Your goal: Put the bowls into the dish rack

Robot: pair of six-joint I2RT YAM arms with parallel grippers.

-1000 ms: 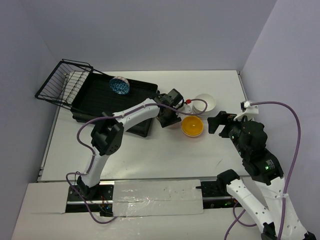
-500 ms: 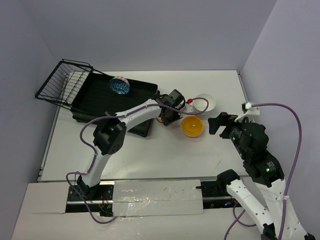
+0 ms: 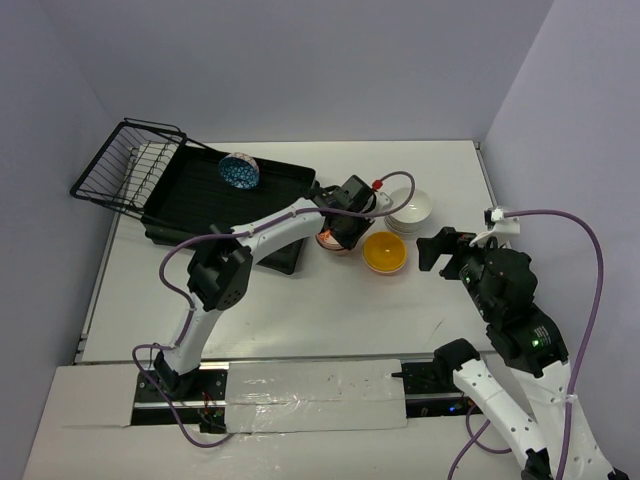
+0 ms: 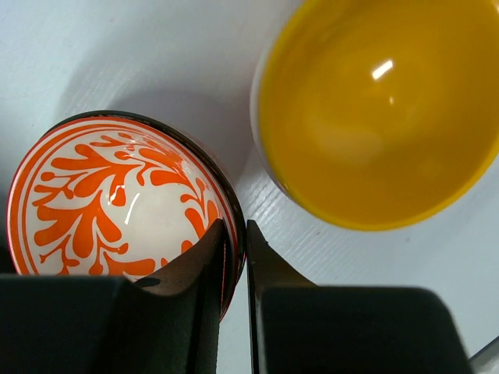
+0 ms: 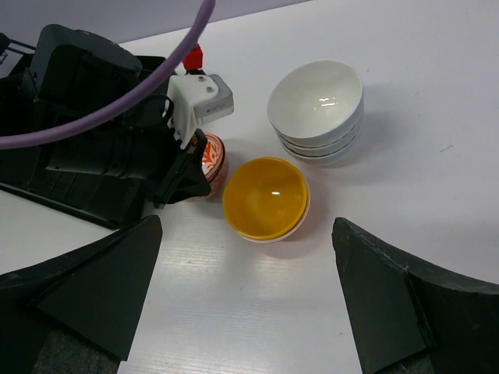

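My left gripper (image 3: 335,236) is shut on the rim of the orange-patterned bowl (image 4: 117,195), one finger inside and one outside (image 4: 232,253). This bowl (image 3: 328,241) sits just right of the black dish rack (image 3: 190,200). I cannot tell whether it is lifted off the table. The yellow bowl (image 3: 384,252) stands right beside it, upright (image 4: 382,109). A stack of three white bowls (image 3: 410,207) is behind the yellow one. A blue-patterned bowl (image 3: 239,170) leans on edge in the rack. My right gripper (image 5: 245,226) is open and empty, above the table to the right of the yellow bowl (image 5: 265,199).
A black wire basket (image 3: 125,170) stands tilted at the rack's far left end. The rack's near right corner (image 5: 86,195) lies beside the left gripper. Grey walls close the table at the back and right.
The left wrist has turned and shifted slightly, and the orange bowl now shows more under it. Its cable has swung up. The right arm has barely moved.
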